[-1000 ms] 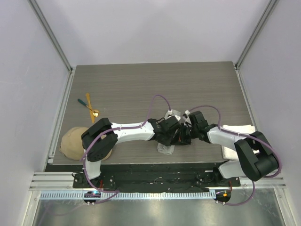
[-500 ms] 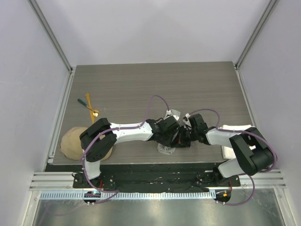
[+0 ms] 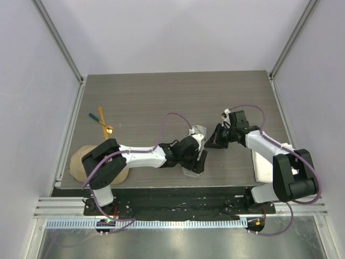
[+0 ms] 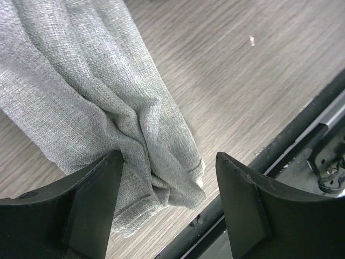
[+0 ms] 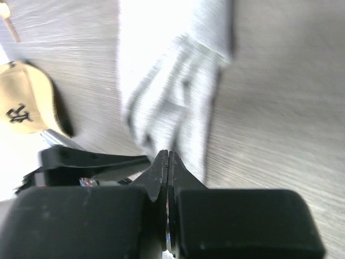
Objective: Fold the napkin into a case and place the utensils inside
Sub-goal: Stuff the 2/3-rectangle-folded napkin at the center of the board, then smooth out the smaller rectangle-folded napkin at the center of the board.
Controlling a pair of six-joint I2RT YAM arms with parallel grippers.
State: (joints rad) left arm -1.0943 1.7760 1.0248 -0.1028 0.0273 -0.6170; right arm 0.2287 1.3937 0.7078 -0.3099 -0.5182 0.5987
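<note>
Shows the napkin [image 4: 97, 91] as light grey woven cloth, gathered into a narrow long band with soft lengthwise creases and one rumpled, hemmed end. Lies flat on the table [image 3: 161, 102] near its front edge, about mid-width. Leaves the utensils [image 3: 102, 121] outside it, well apart at the left: gold spoon [image 3: 109, 129], orange-yellow handled piece [image 3: 101, 114] and dark teal handled piece [image 3: 94, 116], clustered and crossing.
</note>
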